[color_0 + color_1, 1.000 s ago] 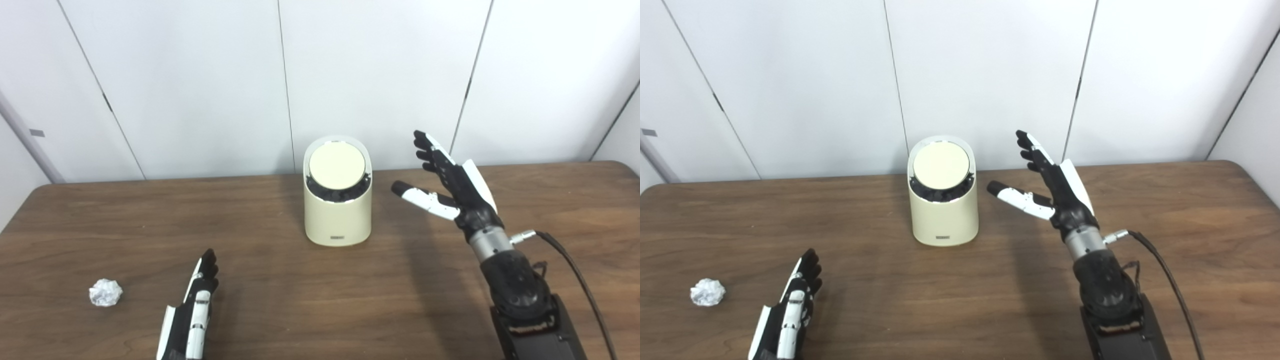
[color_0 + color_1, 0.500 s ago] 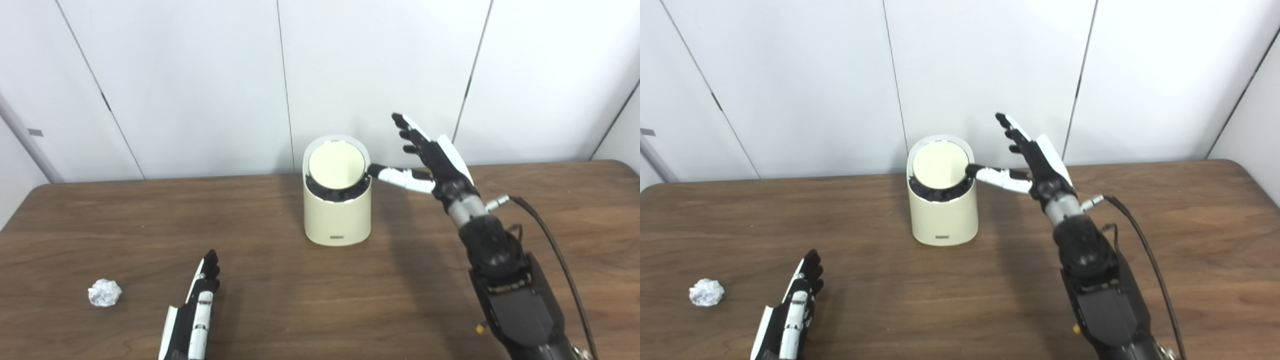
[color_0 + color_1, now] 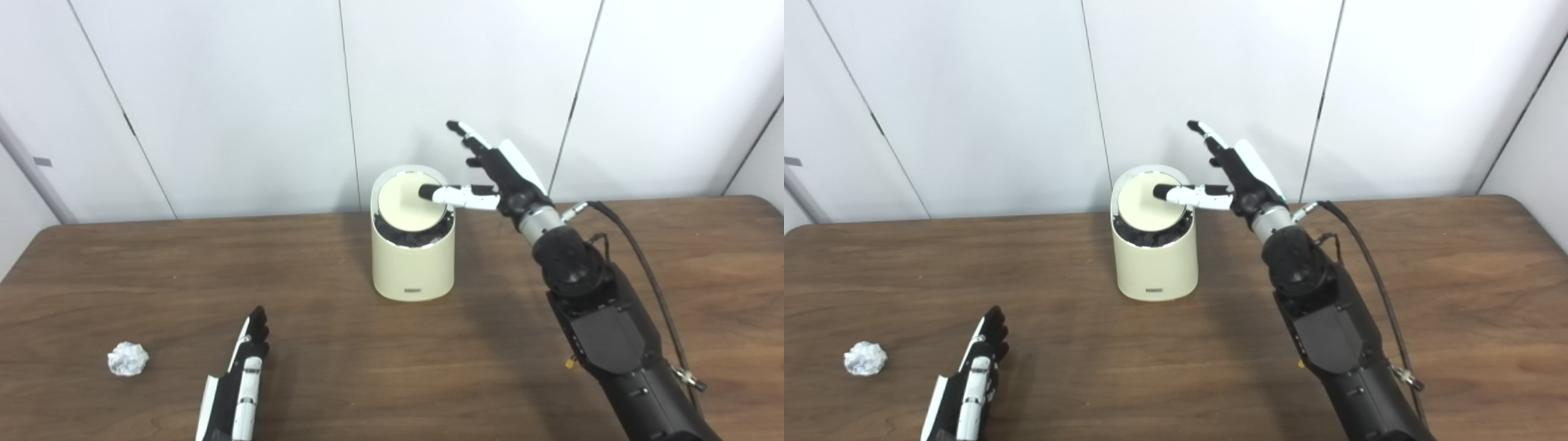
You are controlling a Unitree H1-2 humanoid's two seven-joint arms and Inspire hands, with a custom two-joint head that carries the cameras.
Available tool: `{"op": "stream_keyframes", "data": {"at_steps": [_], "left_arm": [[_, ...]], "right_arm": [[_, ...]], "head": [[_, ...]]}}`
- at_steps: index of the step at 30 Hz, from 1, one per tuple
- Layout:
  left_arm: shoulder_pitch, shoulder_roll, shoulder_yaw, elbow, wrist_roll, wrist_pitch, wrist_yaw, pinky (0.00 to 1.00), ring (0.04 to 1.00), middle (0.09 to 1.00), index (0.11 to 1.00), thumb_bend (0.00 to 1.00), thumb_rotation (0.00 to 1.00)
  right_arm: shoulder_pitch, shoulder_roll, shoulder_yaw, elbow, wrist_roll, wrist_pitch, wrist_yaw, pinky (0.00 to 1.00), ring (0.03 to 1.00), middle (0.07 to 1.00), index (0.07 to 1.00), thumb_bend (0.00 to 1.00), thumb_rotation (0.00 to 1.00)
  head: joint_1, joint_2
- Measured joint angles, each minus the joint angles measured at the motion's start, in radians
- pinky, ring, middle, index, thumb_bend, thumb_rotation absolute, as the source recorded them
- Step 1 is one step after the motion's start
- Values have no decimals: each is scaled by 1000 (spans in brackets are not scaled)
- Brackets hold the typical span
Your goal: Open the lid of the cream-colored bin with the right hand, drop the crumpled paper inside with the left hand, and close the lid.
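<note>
**Thumb over the lid, paper off to the left**

The cream-colored bin (image 3: 413, 254) stands upright toward the back of the wooden worktop (image 3: 392, 355), its round lid (image 3: 410, 202) down. The right hand (image 3: 496, 174) hovers beside it, fingers spread and empty, thumb reaching over the lid's right part. The crumpled paper (image 3: 128, 359) lies well apart at front left. Near it the left hand (image 3: 239, 383) hovers above the worktop, fingers straight, holding nothing.
</note>
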Motion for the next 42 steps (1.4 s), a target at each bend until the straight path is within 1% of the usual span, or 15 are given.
{"op": "stream_keyframes", "data": {"at_steps": [2, 7, 9, 13, 18, 20, 22, 25, 31, 36, 39, 42], "left_arm": [[0, 0, -2, 7, 0, -1, 2, 1000, 989, 984, 988, 212, 954], [0, 0, -3, 13, -1, -3, 5, 1000, 990, 984, 991, 229, 946], [-1, 0, -4, 13, 1, -3, 7, 1000, 979, 980, 982, 229, 946], [-1, 0, -5, 13, 20, -3, 11, 1000, 967, 970, 971, 215, 956], [-1, 0, -5, 13, 21, -2, 10, 1000, 978, 971, 962, 215, 955], [-1, 0, -5, 13, 21, -1, 10, 1000, 982, 967, 938, 184, 989], [-1, 0, -4, 10, 17, 5, 10, 1000, 990, 962, 914, 158, 998], [-1, 0, -3, 4, 8, 17, 10, 1000, 989, 954, 899, 146, 1000], [-1, 0, -3, 3, -19, 20, 8, 1000, 1000, 963, 903, 154, 1000], [-1, 0, -4, 3, -10, 21, 10, 1000, 993, 966, 919, 180, 998], [-1, 0, -4, 3, -4, 20, 10, 1000, 989, 965, 925, 209, 944], [-1, 0, -4, 3, -3, 20, 11, 1000, 986, 967, 928, 206, 948]], "right_arm": [[-26, -9, 29, 24, -33, 1, 5, 834, 929, 953, 939, 802, 514], [-88, -25, 77, 31, -95, 3, 27, 825, 920, 940, 933, 804, 461], [-103, -25, 79, 33, -103, 2, 30, 829, 924, 942, 933, 817, 438], [-104, -24, 83, 45, -106, 1, 38, 827, 922, 940, 932, 833, 443], [-99, -15, 81, 76, -106, -3, 33, 830, 922, 940, 930, 821, 437], [-94, -5, 80, 83, -106, -2, 29, 830, 924, 944, 931, 814, 433], [-89, 5, 80, 83, -107, -2, 24, 831, 926, 948, 934, 807, 429], [-85, 9, 80, 83, -107, -2, 24, 839, 929, 949, 934, 807, 413], [-84, 3, 79, 84, -111, -3, 20, 826, 923, 942, 927, 811, 394], [-76, -1, 80, 84, -113, -11, 17, 821, 914, 933, 925, 819, 394], [-62, -4, 79, 83, -113, -13, 18, 826, 915, 933, 928, 812, 383], [-55, -6, 78, 82, -112, -16, 17, 833, 920, 936, 927, 814, 369]], "head": [[0, 2], [-5, -2], [-3, 0], [2, 3], [2, 3], [3, 8], [2, 12], [3, 14], [3, 15], [2, 18], [2, 18], [2, 21]]}}
